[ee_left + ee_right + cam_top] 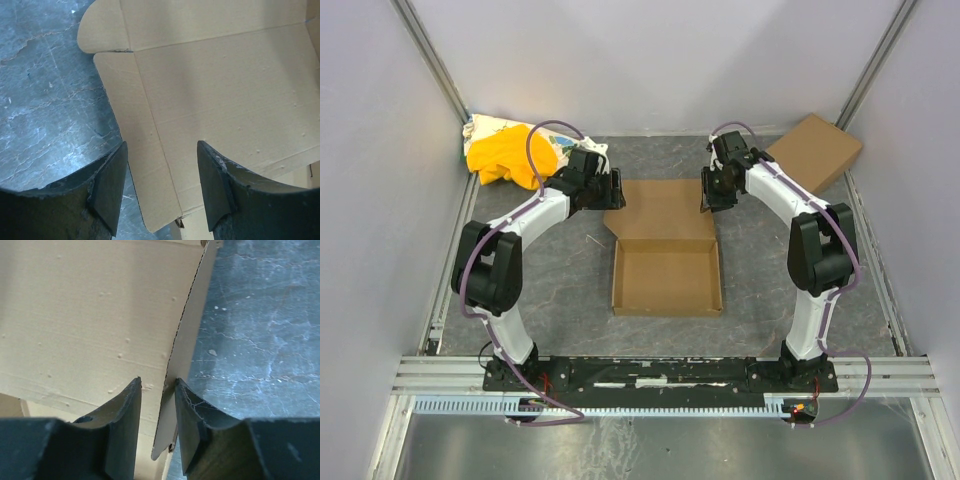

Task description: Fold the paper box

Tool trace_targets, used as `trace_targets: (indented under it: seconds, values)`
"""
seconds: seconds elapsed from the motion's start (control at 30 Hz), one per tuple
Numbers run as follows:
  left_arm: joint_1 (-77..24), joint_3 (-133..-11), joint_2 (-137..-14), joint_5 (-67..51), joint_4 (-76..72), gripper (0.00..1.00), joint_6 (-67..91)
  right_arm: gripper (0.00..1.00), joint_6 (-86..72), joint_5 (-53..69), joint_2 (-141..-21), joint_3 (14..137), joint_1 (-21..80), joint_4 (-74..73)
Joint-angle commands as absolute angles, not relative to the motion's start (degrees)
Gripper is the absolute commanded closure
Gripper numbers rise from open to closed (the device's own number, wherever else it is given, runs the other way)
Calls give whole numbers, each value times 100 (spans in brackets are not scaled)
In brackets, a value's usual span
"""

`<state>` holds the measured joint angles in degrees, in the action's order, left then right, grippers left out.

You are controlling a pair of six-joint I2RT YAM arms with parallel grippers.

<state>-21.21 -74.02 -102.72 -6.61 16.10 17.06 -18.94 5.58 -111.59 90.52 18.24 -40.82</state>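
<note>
The paper box (666, 268) is lying in the middle of the table (550, 285), tray walls standing on the near side and lid lying flat toward the far wall, with bare table showing along both side edges. The left gripper (161, 160) is hovering spread wide over the lid's left edge and side flap, while the right gripper (157, 390) is sitting narrowed around the raised right flap, which is touching one finger with a slim gap at the other. A second brown box (814, 150) and a yellow-and-white cloth (505, 155) are sitting in the far corners, clear of the lid.
</note>
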Motion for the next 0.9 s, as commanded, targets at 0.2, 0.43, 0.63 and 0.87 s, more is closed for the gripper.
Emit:
trace_targets:
  seconds: [0.2, 0.43, 0.63, 0.87]
  values:
    - [-2237, -7294, -10229, -1374, 1017, 37, 2098, 57, -1868, 1156, -11126, 8999, 1881, -3591]
    - [-2418, -7257, -10250, -1466, 862, 37, 2107, 57, -1950, 1167, -11154, 8866, 1888, -3448]
    - [-2562, -7282, -10404, -1529, 859, 37, 2099, 57, -1960, 1223, -11238, 8824, 1900, -3421]
    - [-2593, -7373, -10561, -1464, 1044, 37, 2057, 57, -1966, 1205, -11164, 8761, 1914, -3361]
